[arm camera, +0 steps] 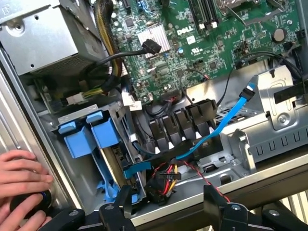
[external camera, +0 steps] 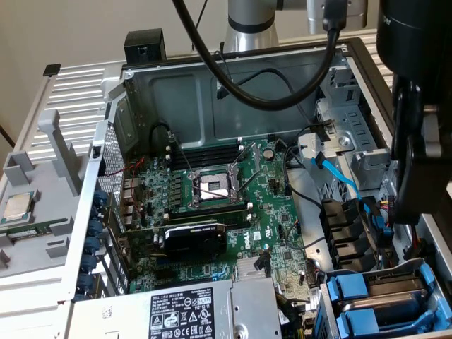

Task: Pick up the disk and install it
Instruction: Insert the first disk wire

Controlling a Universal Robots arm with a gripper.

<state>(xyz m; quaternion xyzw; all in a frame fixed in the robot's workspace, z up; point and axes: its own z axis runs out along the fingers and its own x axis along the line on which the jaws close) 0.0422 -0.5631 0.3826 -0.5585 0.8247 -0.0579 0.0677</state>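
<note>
My gripper [arm camera: 167,193] hangs over the drive cage [arm camera: 72,118], jaws wide apart w/ nothing held, not yet lined up for reach. The disk [external camera: 351,291] prob. sits slotted there in its blue frame.

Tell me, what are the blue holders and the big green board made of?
The blue holders look like moulded plastic: one even colour, smooth, slightly shiny, with rounded tabs. The green board looks like a stiff circuit board, probably resin laminate under a glossy green coating, with tiny metal parts soldered on.
</note>
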